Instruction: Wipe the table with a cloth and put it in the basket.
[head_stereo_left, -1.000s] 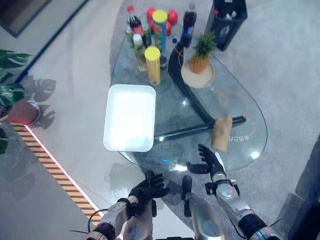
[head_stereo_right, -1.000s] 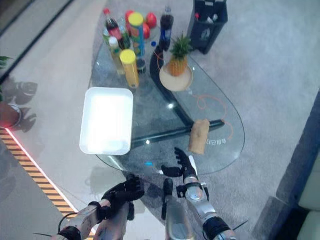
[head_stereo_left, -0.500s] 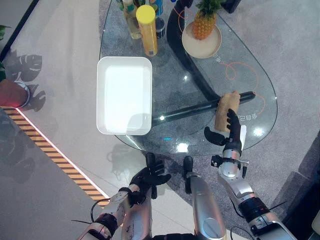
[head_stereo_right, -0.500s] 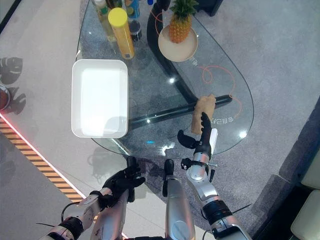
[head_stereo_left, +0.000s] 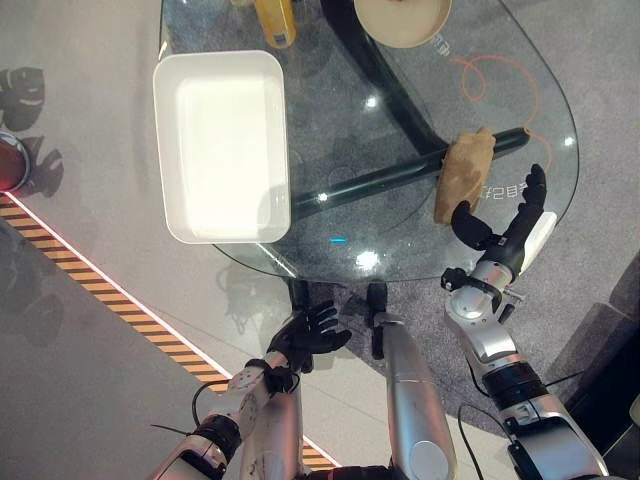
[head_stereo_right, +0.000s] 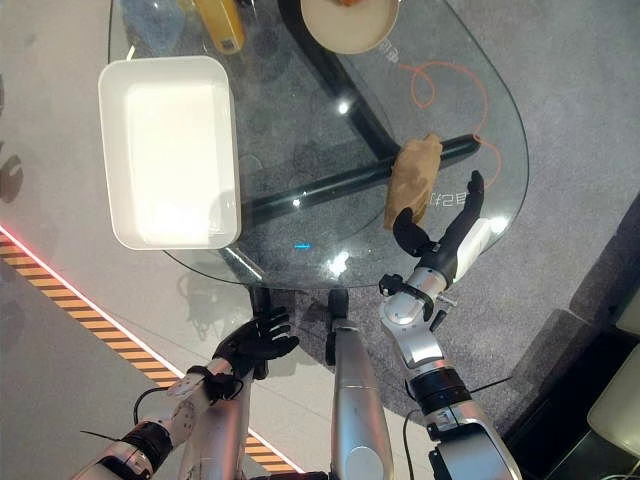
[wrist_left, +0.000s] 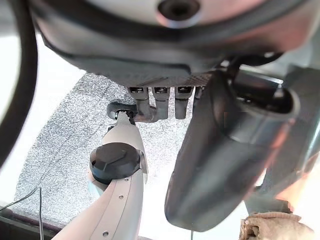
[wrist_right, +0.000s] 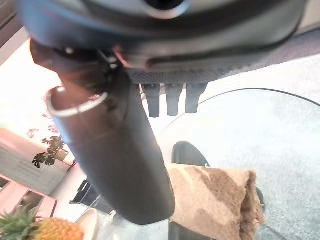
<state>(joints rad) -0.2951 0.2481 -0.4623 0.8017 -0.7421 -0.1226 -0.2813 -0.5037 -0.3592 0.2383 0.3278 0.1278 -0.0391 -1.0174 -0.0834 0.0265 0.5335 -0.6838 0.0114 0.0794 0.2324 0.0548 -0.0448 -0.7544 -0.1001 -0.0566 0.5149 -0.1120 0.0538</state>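
One tan cloth (head_stereo_left: 462, 172) lies just beyond the right hand (head_stereo_left: 508, 225), fingers spread, holding nothing.

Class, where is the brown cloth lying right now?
In the left eye view the brown cloth lies on the glass table, right side near its edge, beside the open right hand.

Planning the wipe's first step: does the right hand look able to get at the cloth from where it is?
Probably yes. The right hand hovers open just beside the cloth on the glass table, with nothing between them.
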